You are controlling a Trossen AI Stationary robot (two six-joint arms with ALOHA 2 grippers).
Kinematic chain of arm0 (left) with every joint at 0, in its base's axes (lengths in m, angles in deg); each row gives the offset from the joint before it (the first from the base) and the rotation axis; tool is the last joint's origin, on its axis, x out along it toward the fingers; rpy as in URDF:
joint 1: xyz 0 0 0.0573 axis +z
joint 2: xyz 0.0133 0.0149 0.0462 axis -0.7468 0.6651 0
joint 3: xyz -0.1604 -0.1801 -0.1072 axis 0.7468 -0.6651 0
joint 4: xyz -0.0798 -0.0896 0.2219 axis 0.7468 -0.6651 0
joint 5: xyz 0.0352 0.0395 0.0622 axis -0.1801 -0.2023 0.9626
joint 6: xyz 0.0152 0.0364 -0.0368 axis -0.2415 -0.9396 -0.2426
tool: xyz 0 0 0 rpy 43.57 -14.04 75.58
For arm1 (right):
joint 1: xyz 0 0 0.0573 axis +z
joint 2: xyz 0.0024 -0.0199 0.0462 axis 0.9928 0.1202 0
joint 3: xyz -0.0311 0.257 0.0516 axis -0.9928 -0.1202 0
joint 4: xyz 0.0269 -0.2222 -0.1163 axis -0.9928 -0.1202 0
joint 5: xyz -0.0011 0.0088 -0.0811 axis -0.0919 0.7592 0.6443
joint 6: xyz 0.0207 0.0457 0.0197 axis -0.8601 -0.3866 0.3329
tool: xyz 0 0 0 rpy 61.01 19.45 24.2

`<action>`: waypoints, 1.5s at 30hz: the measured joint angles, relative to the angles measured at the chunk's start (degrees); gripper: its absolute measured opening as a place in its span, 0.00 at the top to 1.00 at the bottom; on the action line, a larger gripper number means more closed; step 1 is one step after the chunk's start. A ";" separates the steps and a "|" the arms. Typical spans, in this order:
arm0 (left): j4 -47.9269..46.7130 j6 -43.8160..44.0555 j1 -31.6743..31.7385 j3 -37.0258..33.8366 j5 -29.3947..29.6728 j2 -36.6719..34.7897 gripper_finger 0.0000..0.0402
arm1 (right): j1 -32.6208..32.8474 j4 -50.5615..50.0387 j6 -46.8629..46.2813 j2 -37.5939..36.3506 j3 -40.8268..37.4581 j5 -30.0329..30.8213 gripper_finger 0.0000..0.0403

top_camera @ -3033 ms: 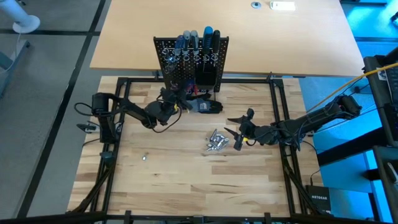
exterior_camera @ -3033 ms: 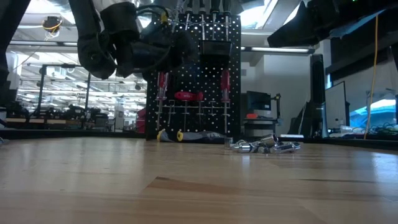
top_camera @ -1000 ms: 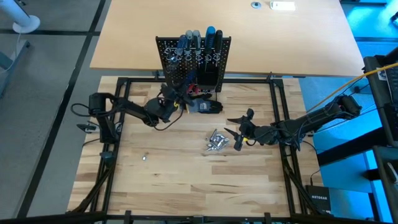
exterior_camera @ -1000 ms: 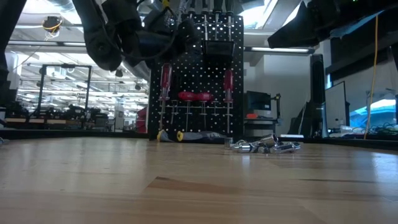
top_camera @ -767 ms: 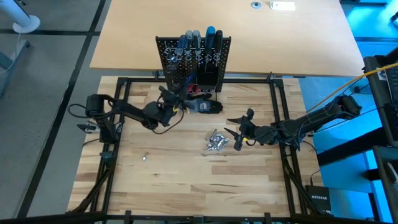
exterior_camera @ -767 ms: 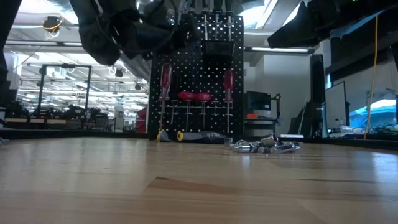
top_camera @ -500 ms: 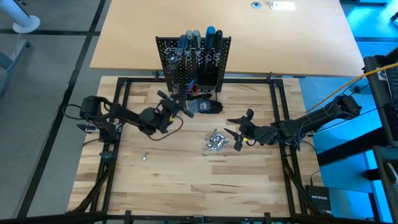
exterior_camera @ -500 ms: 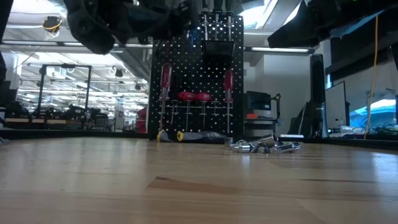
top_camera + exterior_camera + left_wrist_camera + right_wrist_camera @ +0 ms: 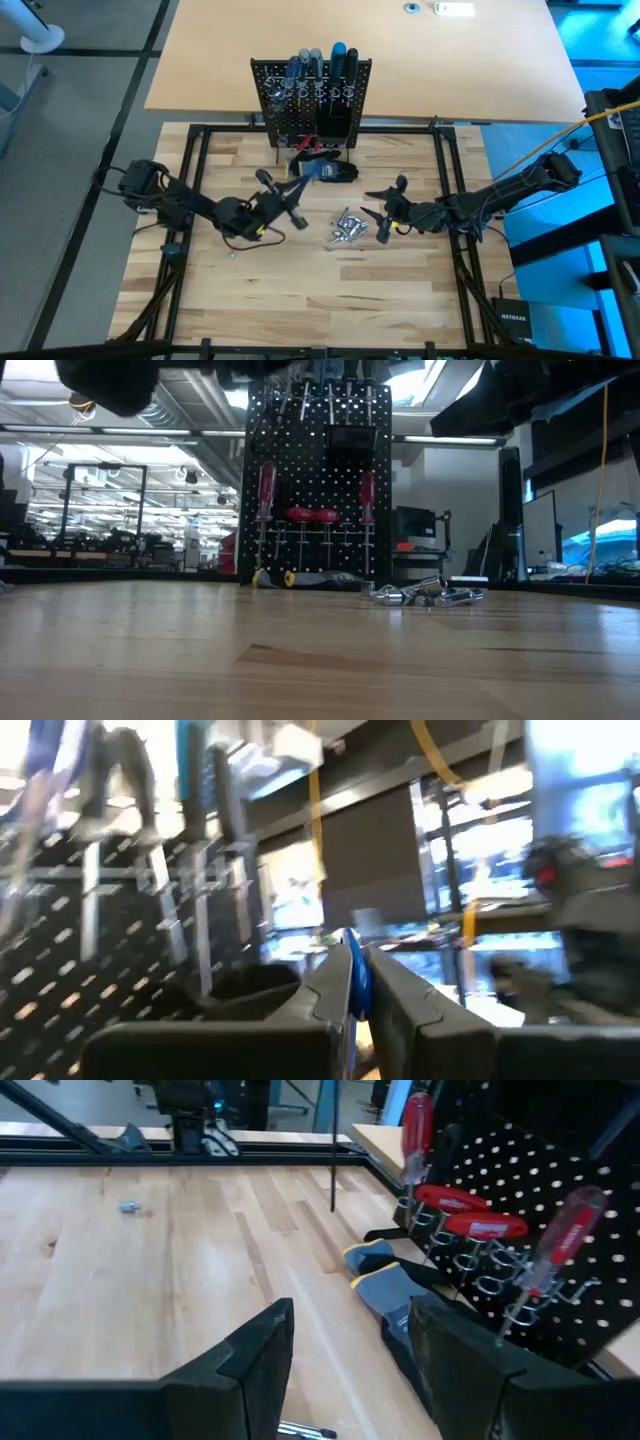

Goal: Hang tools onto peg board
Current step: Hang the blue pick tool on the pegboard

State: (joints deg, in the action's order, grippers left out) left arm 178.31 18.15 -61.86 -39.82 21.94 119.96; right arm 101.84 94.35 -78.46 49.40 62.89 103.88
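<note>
**Peg board loaded at the back, left gripper pinching a blue tool**

Peg board (image 9: pixel 311 100): small black perforated panel, upright at the far edge of the wooden work surface (image 9: pixel 300 280), centre. From above, black, blue and grey screwdriver handles (image 9: pixel 320 62) stick up along its top edge. Low view shows red-handled screwdrivers (image 9: pixel 266 488) hanging in the pale ring holders, two more red handles (image 9: pixel 312 515) lower down, and a black bin (image 9: pixel 346 436) near the top.

Silver metal pieces (image 9: pixel 347 227) lie in a loose pile mid-table, in front of the board. Dark glove-like bundle (image 9: pixel 328 171) lies at the board's foot. One small silver bit (image 9: pixel 231 253) sits alone, toward the left.

Left gripper (image 9: pixel 296 190): arm stretched high from the left edge, tip in front of the board, left of the pile. Fingers pressed together on a thin blue item (image 9: pixel 356 982); what it is, can't tell.

Right gripper (image 9: pixel 382 215): arm reaches in from the right, just right of the pile, fingers spread, nothing between them.
</note>
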 joint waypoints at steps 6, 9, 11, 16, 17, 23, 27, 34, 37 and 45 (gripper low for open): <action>-2.96 1.42 -4.18 0.00 -3.47 -3.25 0.96 | 0.00 1.15 0.63 0.00 0.00 -1.81 0.51; -5.99 2.49 -4.93 0.00 -3.47 -4.57 0.96 | 0.00 2.11 0.66 0.00 0.00 -2.14 0.51; -6.50 3.51 -4.96 0.00 -4.12 -4.95 0.96 | -0.15 2.11 0.59 0.00 0.00 -3.32 0.51; -6.84 7.58 -3.22 0.00 -7.99 -4.97 0.97 | -0.92 8.40 -0.59 5.23 0.07 -7.30 0.51; -7.49 8.43 -2.69 0.00 -8.41 -4.97 0.97 | -0.91 11.08 0.75 7.18 0.07 -10.08 0.51; -7.80 11.21 -0.78 0.00 -9.51 -4.92 0.98 | -0.83 30.44 8.10 21.07 0.10 -16.34 0.55; -8.49 11.49 -0.44 0.00 -10.01 -4.92 0.99 | -1.82 42.08 11.11 28.33 0.15 -14.73 0.65; -9.25 13.17 -0.28 0.00 -11.19 -4.92 0.99 | -5.82 43.82 11.44 33.51 4.18 -14.86 0.86; -9.26 13.37 -0.29 0.00 -11.34 -4.92 0.99 | -6.99 43.81 14.02 34.44 6.64 -15.24 0.93; -9.37 13.37 -1.68 0.00 -11.31 -4.90 0.99 | -7.52 43.40 19.47 34.62 8.00 -9.21 0.96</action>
State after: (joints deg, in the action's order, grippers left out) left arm 168.95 31.53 -63.53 -39.82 10.63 115.06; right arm 94.32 137.75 -58.99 84.02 70.89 94.68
